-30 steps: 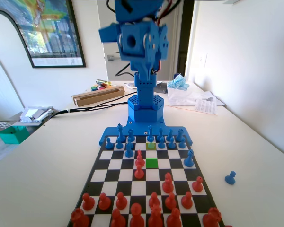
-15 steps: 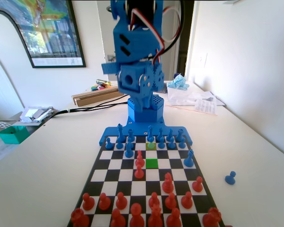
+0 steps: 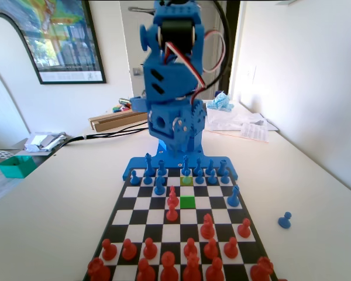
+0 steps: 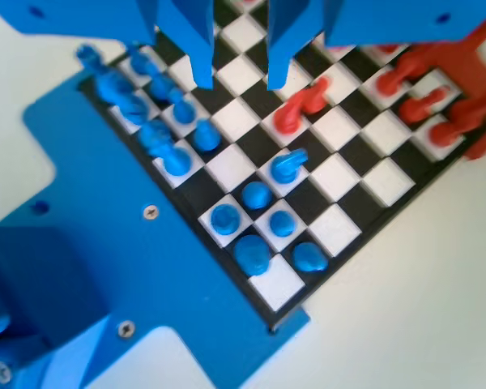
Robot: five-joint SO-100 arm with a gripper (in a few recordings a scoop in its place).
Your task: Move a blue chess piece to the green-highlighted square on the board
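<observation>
On the yellow-green square (image 3: pixel 186 181), the blue chess piece (image 3: pixel 186 171) stands upright.

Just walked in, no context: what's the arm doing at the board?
The blue arm's gripper hangs above the black-and-white chequered chessboard, fingers apart and holding nothing. The bright green square is unoccupied. A small blue plastic pawn stands on the duller yellow-green square. No piece is lifted yet.
</observation>
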